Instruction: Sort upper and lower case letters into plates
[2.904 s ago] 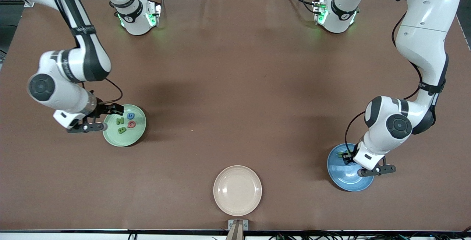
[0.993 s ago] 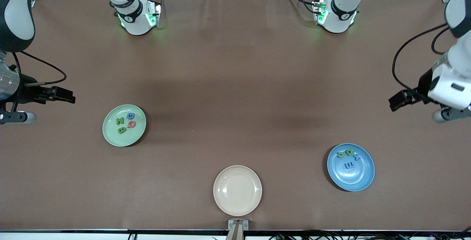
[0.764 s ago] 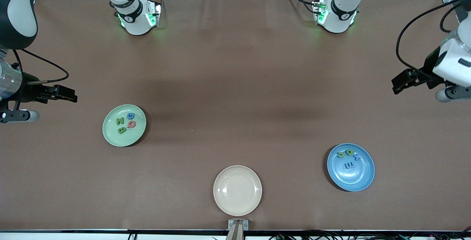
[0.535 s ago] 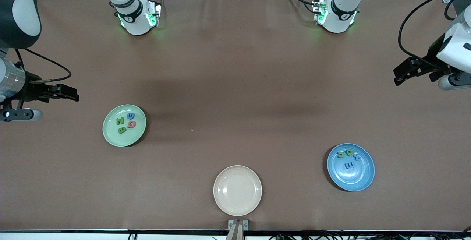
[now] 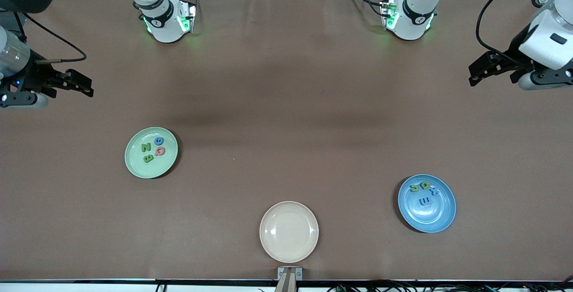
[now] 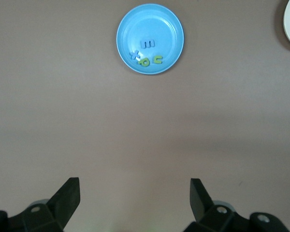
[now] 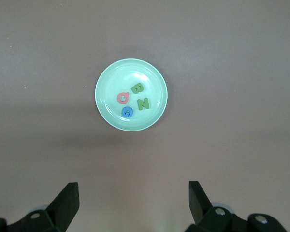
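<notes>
Mint-green round matte plate (image 5: 151, 152), toward the right arm's end of the table, carries four tiny flat foam letters: a green N (image 5: 146, 147), a green B (image 5: 148, 158), a blue G (image 5: 158, 140) and a pink-red Q (image 5: 160, 151), all capitals. Medium-blue round matte plate (image 5: 426, 203), toward the left arm's end and nearer the front camera, carries the lower-case set: a blue m (image 5: 424, 201), a blue x (image 5: 432, 190) and two green letters (image 5: 419, 187) lying close together, which I read as u and p. Between the two, nearest the front camera, a cream-beige round plate (image 5: 289, 231) holds nothing. I see no letters on the brown table cover (image 5: 286, 104), so I judge the sort complete. My right gripper (image 5: 67, 83) hangs over bare cover at its own end, jaws spread wide and empty; my left gripper (image 5: 490, 66) does likewise at its end, wide and empty, well apart from either plate. Both arms are still rising. Risks from here, in my judgement: a careless return sweep low over the table could clip a plate rim and scatter the light letters; the crowded x, u and p sit near the blue rim and would spill first.
</notes>
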